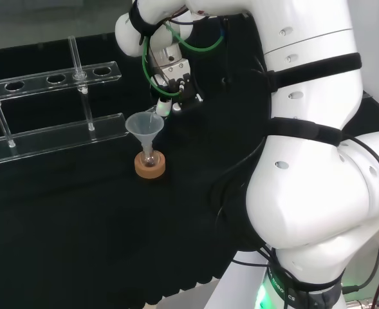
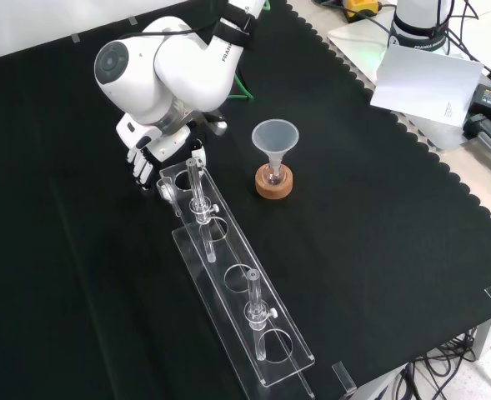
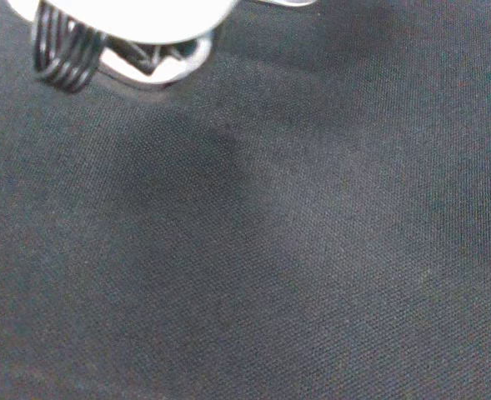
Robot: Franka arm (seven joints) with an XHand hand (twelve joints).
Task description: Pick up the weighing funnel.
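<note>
A blurred white part of my hand [image 3: 128, 12] hangs closest to the wrist lens, with the black cloth of the counter [image 3: 312, 250] stretching bare past the palm. From the front, the clear tube rack [image 2: 245, 292] runs from the near edge up toward me. At its far end lies a small clear piece [image 2: 167, 190] that may be the weighing funnel, though I cannot tell for certain, nor which way its long axis runs. It sits just below my fingers [image 2: 142, 163], which hang apart and relaxed, clamped on nothing I can see. If that piece is the target, my judgement is that the coming move is a short drop almost straight down, kept clear of the rack touching it. Farther right in the front view, the funnel [image 2: 275, 137] stands mouth up in its small flask on the cork ring [image 2: 274, 185], apart from my hand. The head view crowds my hand close behind the funnel's mouth, a nearness the front view corrects by opening a gap of bare cloth between them.
</note>
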